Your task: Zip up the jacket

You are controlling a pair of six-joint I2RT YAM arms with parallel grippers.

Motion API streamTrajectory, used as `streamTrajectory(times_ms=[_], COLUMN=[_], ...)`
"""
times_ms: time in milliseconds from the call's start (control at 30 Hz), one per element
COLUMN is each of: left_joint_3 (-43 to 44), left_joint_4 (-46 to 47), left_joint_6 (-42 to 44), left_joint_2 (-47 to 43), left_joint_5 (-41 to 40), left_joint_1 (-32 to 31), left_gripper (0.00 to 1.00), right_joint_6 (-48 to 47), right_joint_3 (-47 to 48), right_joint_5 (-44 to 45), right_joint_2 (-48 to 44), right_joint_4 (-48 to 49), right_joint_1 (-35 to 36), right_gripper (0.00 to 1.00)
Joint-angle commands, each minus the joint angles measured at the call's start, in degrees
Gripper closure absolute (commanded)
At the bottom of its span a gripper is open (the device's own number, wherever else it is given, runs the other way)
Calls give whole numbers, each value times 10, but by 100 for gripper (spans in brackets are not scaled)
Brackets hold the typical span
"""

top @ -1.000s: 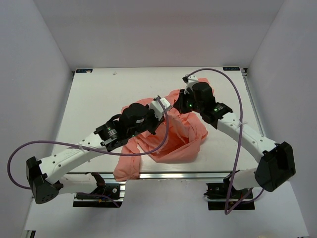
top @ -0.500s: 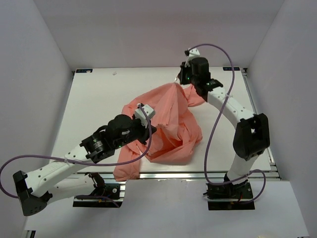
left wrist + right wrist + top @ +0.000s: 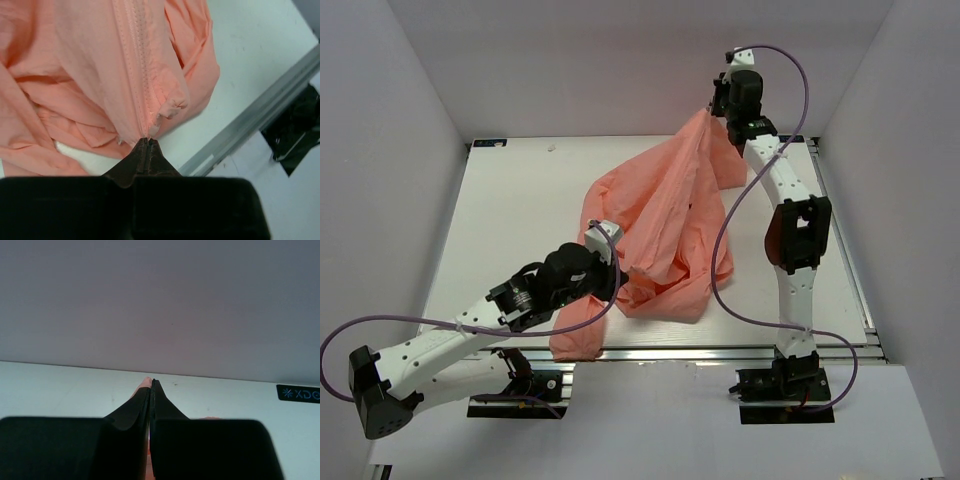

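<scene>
From above, the jacket (image 3: 660,205) is pulled into a long, slanting sheet over the white table (image 3: 500,210). Its high end is at the far right, where the right gripper (image 3: 712,108) holds it raised near the back wall. Its low end is near the middle, at the left gripper (image 3: 618,272). Loose folds and a sleeve lie on the table by the near edge, below the left arm. This view does not show how either pair of fingers stands.

The left wrist camera does. The left gripper (image 3: 148,142) is clamped tight, pinching the bottom end of the zipper (image 3: 136,60). The zipper runs straight up and away from the tips as a stitched pink band. A small crumpled tab of fabric (image 3: 172,105) sits just right of that band. Beyond the cloth are bare table and the aluminium rail (image 3: 250,125) on its near edge.

The right wrist camera shows almost none of the garment. The right gripper (image 3: 151,386) is pressed together with only a sliver of pink cloth (image 3: 145,383) showing at the tips, so it grips the jacket's upper edge. Behind it are the grey wall (image 3: 160,300) and a black label (image 3: 299,393) on the table's far edge.
</scene>
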Motion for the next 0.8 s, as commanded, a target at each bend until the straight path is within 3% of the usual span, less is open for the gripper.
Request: streamTrajectory(times_ms=[0, 133, 233, 267, 300, 333, 367, 400, 633, 733, 767], left_joint_3=[-11, -11, -4, 1, 6, 19, 29, 41, 133, 184, 200], left_joint_4=[-54, -71, -68, -69, -69, -71, -85, -98, -144, -159, -167], left_joint_6=[-37, -57, -60, -62, -60, -57, -57, -61, -84, -91, -102], left_joint_2=[-11, -5, 6, 12, 28, 36, 45, 54, 93, 127, 159], left_joint_5=[7, -2, -25, -32, -37, -36, -37, -45, -155, -144, -132], left_joint_1=[-5, -5, -5, -5, -5, -5, -5, -5, -1, 38, 86], left_gripper=[100, 100, 100, 84, 76, 61, 14, 2, 2, 2, 2], right_joint_6=[-47, -81, -85, -80, -63, -54, -43, -36, 52, 89, 108], right_joint_3=[62, 59, 7, -14, -57, -77, -100, -125, -328, -380, -415], right_joint_5=[68, 73, -4, -60, -86, -125, -168, -178, -120, -31, 5], right_joint_2=[36, 50, 29, 7, -7, -21, -56, -77, -286, -364, -381], right_joint_4=[103, 120, 132, 137, 142, 140, 134, 136, 67, -15, -32], right_joint_1=[-31, -36, -36, -35, -35, -35, -35, -35, -35, -35, -35], right_gripper=[100, 100, 100, 100, 100, 81, 35, 11, 11, 11, 11])
